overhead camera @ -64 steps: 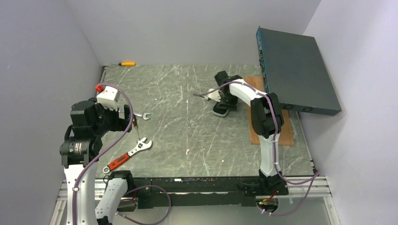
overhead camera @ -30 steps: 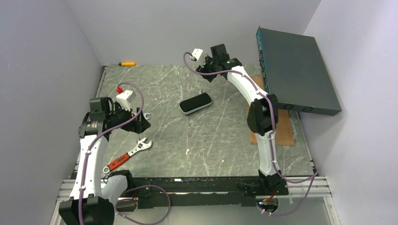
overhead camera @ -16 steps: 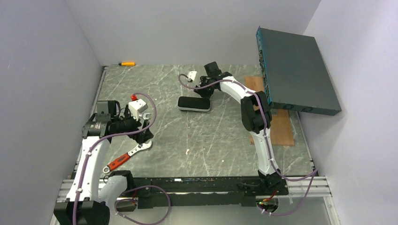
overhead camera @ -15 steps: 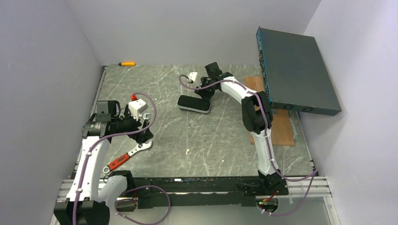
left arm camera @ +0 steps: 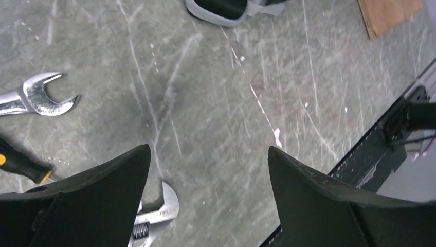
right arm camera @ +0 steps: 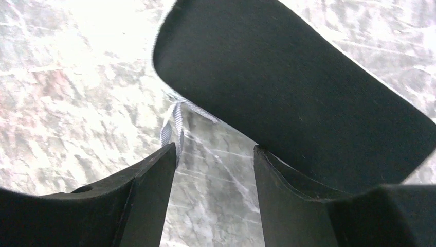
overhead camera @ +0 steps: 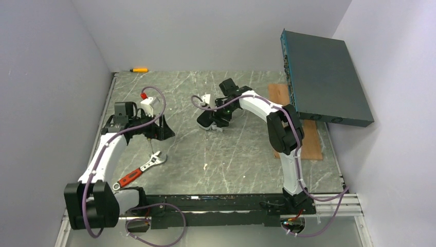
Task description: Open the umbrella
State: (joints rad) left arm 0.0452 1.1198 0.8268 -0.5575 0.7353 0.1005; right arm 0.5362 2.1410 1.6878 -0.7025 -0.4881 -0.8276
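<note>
Two wrenches: an open-end spanner (left arm camera: 38, 98) left of the left claw (left arm camera: 208, 152), an adjustable wrench (overhead camera: 140, 170) beneath it. Two screwdrivers: yellow screwdriver (overhead camera: 139, 69), black-handled screwdriver (left arm camera: 20, 165). One umbrella (right arm camera: 288, 87), one teal box (overhead camera: 329, 77), one wooden board (overhead camera: 311, 144).

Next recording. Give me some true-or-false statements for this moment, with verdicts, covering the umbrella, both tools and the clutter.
1. The umbrella is open. False: it lies on the table as a folded black bundle.
2. The left tool is open and empty. True.
3. The right tool is shut on the adjustable wrench. False: its jaws stand apart beside the umbrella; the adjustable wrench lies near the left arm.
4. A yellow screwdriver lies at the table's far left corner. True.
</note>
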